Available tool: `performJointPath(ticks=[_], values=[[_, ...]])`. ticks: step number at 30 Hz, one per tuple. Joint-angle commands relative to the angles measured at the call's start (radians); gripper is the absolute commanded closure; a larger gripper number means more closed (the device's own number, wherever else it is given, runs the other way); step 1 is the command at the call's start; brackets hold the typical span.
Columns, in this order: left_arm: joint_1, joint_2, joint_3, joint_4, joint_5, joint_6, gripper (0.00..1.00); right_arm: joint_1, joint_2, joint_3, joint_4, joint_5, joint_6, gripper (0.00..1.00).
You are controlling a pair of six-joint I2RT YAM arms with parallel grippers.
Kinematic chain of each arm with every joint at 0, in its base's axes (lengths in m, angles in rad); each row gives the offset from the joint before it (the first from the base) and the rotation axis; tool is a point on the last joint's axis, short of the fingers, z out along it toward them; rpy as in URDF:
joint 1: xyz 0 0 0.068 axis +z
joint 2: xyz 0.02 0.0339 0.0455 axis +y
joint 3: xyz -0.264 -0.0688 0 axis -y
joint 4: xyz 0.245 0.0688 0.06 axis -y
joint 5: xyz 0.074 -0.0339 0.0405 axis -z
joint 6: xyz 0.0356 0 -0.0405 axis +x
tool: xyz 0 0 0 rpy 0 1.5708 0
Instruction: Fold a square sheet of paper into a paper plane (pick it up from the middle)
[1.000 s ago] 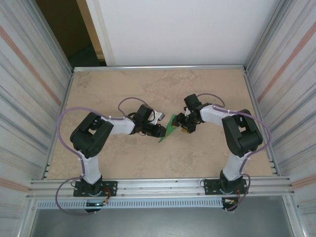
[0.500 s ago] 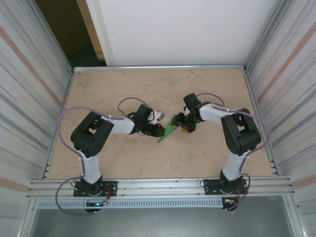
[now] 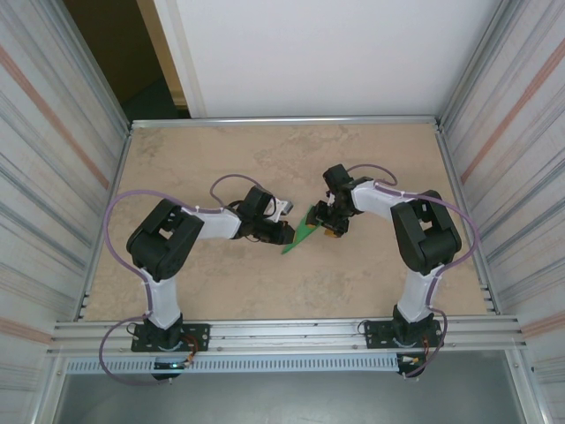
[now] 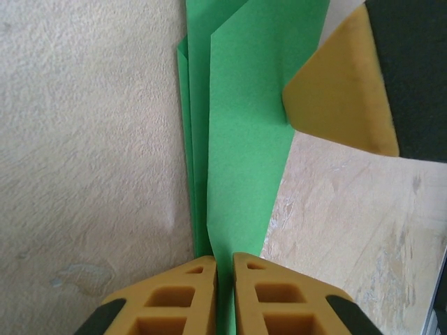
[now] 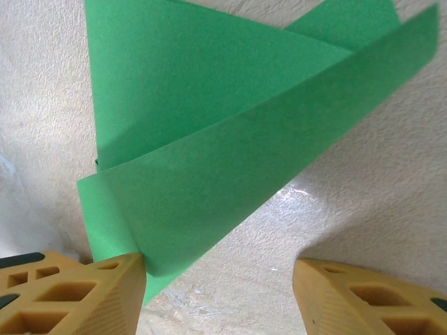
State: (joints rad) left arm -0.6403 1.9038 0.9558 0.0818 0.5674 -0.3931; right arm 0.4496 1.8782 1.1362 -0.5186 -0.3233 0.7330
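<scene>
paper plane [image 4: 241, 139]: light, floppy, creases easily; hold by centre fold
left gripper [image 4: 225, 279]: pinching its narrow end
right gripper [image 5: 220, 286]: spread

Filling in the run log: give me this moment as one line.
left gripper: shut on folded bright green paper wedge | right gripper: open, one finger at wedge's edge

Plain bright green paper plane [image 4: 241, 139]; mustard-yellow, black-edged left claw [image 4: 225, 260]; mottled beige stone-pattern table [image 3: 221, 159].
</scene>
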Motion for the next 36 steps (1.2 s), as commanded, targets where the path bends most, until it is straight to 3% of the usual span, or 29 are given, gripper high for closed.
performJointPath(ticks=[1, 8, 20, 24, 31, 36], values=[[-0.001, 0.084, -0.022, -0.111, -0.071, -0.003, 0.85, 0.041, 0.186, -0.062, 0.152, 0.088, 0.011, 0.42], [-0.001, 0.093, -0.009, -0.13, -0.069, -0.007, 0.85, 0.042, 0.211, -0.062, 0.146, 0.097, 0.019, 0.46], [-0.001, 0.109, 0.004, -0.157, -0.075, -0.005, 0.86, 0.04, 0.205, -0.029, 0.14, 0.069, -0.022, 0.44], [-0.001, 0.11, 0.003, -0.159, -0.08, -0.008, 0.87, 0.031, 0.118, -0.028, 0.141, 0.044, -0.049, 0.42], [-0.001, 0.115, 0.01, -0.168, -0.085, -0.007, 0.87, 0.0, -0.161, -0.112, 0.167, 0.027, -0.088, 0.38], [-0.001, 0.116, 0.014, -0.169, -0.083, -0.009, 0.87, 0.01, -0.28, -0.217, 0.286, -0.091, -0.082, 0.41]])
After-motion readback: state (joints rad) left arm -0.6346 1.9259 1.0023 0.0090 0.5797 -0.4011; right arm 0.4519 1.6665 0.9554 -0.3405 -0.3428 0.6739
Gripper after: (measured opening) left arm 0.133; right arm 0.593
